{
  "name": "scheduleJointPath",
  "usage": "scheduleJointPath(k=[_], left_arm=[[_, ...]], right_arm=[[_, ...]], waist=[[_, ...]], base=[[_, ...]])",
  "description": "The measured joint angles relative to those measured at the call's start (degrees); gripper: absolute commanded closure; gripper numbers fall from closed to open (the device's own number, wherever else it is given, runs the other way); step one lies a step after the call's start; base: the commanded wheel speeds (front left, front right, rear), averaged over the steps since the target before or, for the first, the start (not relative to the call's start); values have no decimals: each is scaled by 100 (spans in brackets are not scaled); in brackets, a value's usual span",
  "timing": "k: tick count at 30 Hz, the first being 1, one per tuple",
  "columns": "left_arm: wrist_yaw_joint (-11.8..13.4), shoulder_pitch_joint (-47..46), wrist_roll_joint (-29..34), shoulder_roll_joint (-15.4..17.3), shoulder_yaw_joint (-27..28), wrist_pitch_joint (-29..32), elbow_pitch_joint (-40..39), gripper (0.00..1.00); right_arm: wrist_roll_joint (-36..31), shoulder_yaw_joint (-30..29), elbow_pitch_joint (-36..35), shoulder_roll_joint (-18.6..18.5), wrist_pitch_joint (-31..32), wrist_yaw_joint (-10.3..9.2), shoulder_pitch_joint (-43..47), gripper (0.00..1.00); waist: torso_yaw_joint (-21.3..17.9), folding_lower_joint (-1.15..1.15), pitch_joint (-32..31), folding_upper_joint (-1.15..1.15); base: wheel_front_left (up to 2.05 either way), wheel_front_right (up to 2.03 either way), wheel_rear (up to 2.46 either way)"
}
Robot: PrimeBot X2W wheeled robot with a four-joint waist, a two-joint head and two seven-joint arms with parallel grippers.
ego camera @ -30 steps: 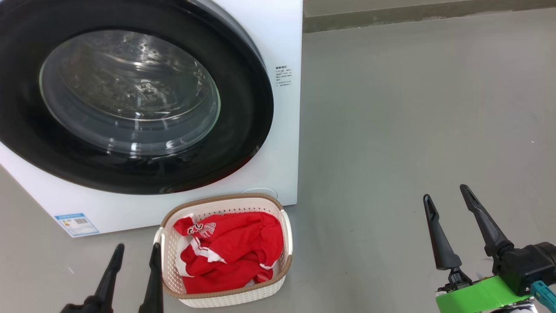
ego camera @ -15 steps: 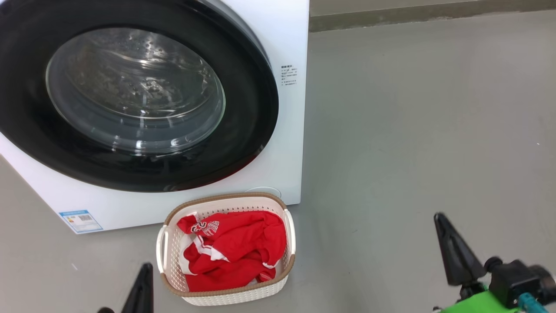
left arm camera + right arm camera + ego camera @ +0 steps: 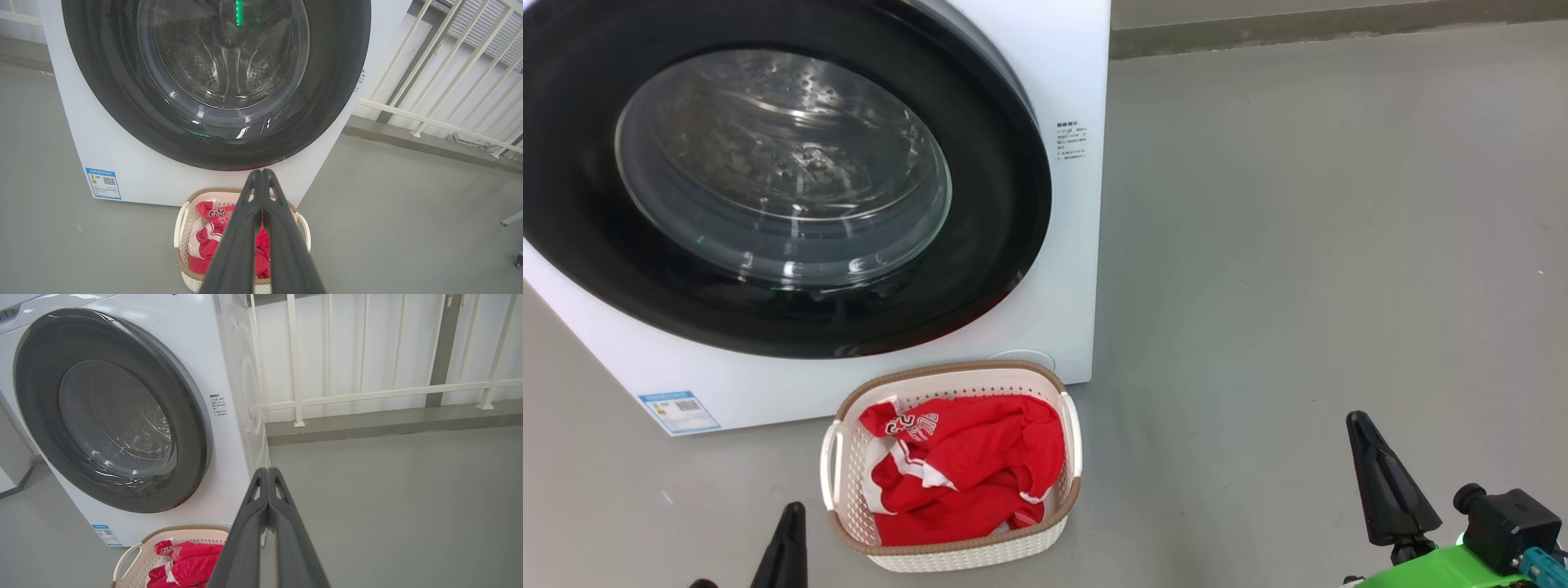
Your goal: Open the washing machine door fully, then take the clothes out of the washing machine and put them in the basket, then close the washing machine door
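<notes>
The white washing machine (image 3: 1062, 65) stands at the upper left, and its black-rimmed washing machine door (image 3: 980, 269) lies shut against the front. Red clothes (image 3: 968, 474) with white trim fill the cream basket (image 3: 956, 551) on the floor just before the machine. My left gripper (image 3: 790, 513) is shut and empty at the lower left, beside the basket. Low at the right, my right gripper (image 3: 1357, 425) is shut and empty as well. In the left wrist view the joined fingertips (image 3: 261, 173) point at the door's lower rim above the basket (image 3: 182, 218). The right wrist view has its fingertips (image 3: 267, 471) pressed together.
Grey floor (image 3: 1298, 245) spreads wide to the right of the machine. A white railing (image 3: 367, 394) on a low grey kerb runs behind it. A blue label (image 3: 678, 411) sits on the machine's lower left front.
Both grippers have closed from wide open and dropped lower in the head view. The camera has shifted slightly, sliding the scene to the right.
</notes>
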Motion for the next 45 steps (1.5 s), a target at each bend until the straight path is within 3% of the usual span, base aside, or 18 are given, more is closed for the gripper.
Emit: scheduleJointPath(k=[45], left_arm=[[-65, -302, -2794, 2, 123, 714, 182, 100]], right_arm=[[3066, -91, 414, -81, 677, -1, -294, 100]], waist=[[137, -1, 21, 0]], base=[[0, 0, 0]])
